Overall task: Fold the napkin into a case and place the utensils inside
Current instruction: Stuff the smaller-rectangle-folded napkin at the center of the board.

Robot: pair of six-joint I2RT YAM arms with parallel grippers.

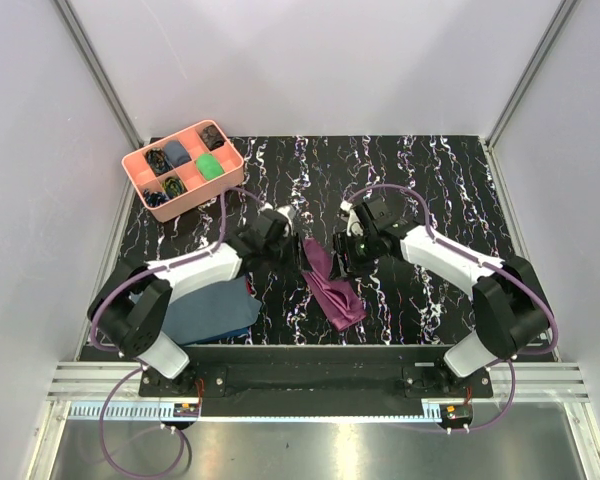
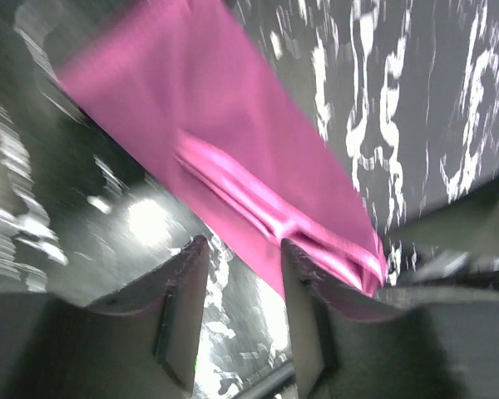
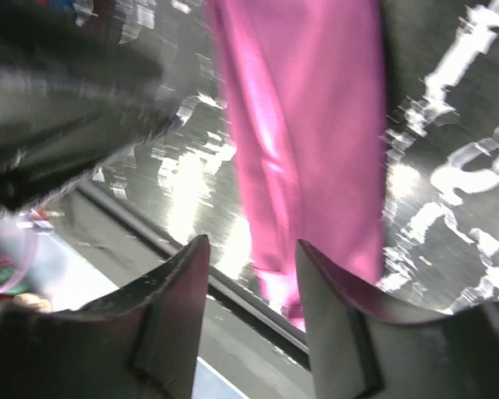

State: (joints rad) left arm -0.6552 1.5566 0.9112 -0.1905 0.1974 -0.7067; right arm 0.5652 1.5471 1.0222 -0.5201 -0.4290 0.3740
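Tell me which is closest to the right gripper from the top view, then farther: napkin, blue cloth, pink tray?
1. Napkin, close by the right gripper, centre.
2. Blue cloth, front left.
3. Pink tray, back left corner.

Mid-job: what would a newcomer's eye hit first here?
The purple napkin, folded into a narrow strip, lies mid-table, with the left gripper and right gripper open, flanking its far end. A pink tray sits at the far left corner; a blue cloth lies beneath the left arm.

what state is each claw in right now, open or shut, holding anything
left claw: open, holding nothing
right claw: open, holding nothing
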